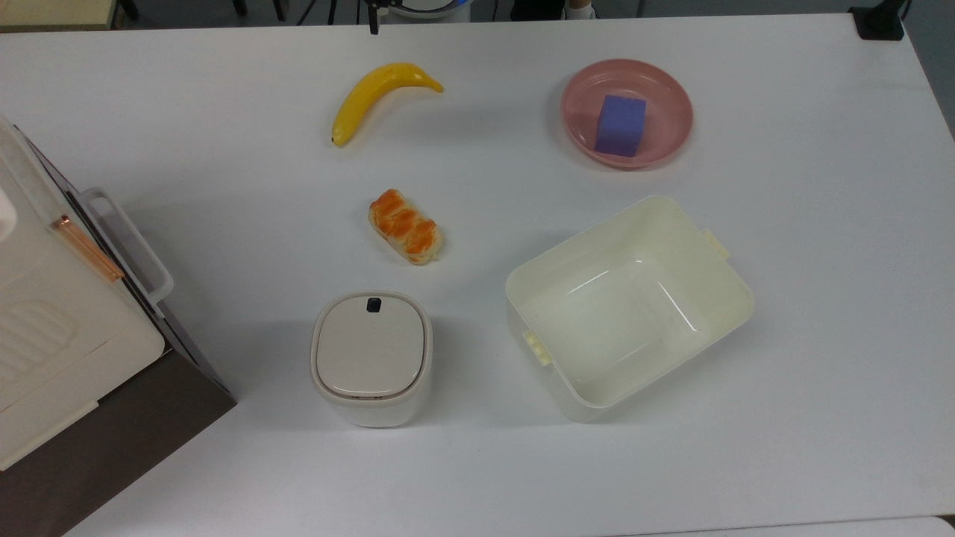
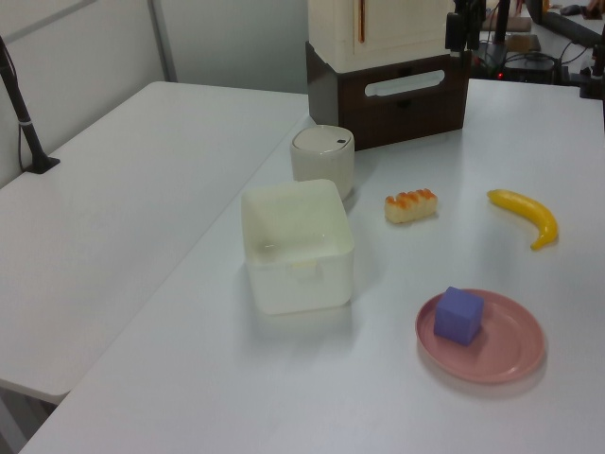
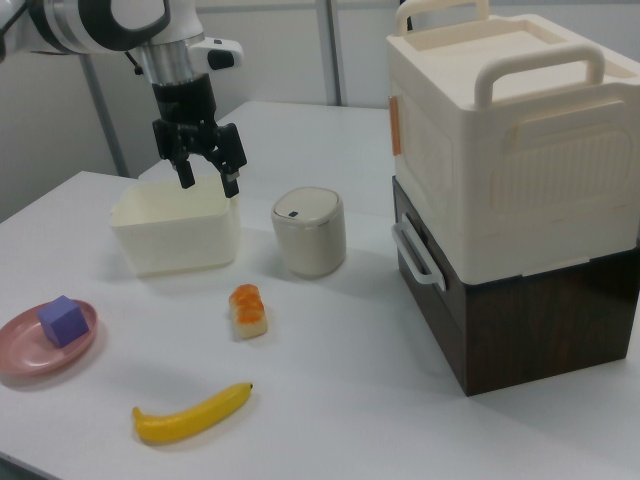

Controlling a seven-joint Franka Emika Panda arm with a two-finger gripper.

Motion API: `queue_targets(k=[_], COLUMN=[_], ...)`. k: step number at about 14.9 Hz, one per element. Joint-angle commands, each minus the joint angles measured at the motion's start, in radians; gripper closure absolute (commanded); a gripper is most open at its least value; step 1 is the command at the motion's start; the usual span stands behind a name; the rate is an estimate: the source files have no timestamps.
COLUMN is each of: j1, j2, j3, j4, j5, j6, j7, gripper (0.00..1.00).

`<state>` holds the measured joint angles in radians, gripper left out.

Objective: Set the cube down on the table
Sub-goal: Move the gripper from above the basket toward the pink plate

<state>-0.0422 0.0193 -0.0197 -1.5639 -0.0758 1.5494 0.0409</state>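
The purple-blue cube (image 1: 621,125) (image 2: 459,315) (image 3: 66,320) sits in a pink plate (image 1: 668,93) (image 2: 515,345) (image 3: 25,355) on the white table (image 1: 821,261) (image 2: 397,378) (image 3: 330,380). In the right view my gripper (image 3: 207,182) hangs in the air, open and holding nothing, in front of the cream bin (image 3: 177,228); the cube lies toward the right view's lower left of it.
The cream bin (image 1: 630,306) (image 2: 296,246) stands near the plate. A round lidded white container (image 1: 371,358) (image 2: 322,159) (image 3: 309,231), a bread piece (image 1: 405,226) (image 2: 411,204) (image 3: 247,309) and a banana (image 1: 377,97) (image 2: 525,216) (image 3: 192,413) lie on the table. A cream-and-brown stacked box (image 3: 510,180) (image 1: 67,350) (image 2: 388,66) occupies one side.
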Motion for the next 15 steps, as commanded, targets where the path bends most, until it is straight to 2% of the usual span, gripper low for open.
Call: queue_targets(k=[1, 8, 12, 15], j1=[0.007, 0.015, 0.091, 0.186], j2=[-0.004, -0.002, 0.007, 0.021], j3=[-0.002, 0.001, 0.0, 0.0], j4=[0.001, -0.007, -0.044, -0.082], j5=[0.004, 0.016, 0.082, 0.09], j6=[-0.025, -0.018, -0.014, -0.023], j7=[-0.01, -0.019, 0.014, 0.12], gripper=[0.0, 0.0, 0.0, 0.0])
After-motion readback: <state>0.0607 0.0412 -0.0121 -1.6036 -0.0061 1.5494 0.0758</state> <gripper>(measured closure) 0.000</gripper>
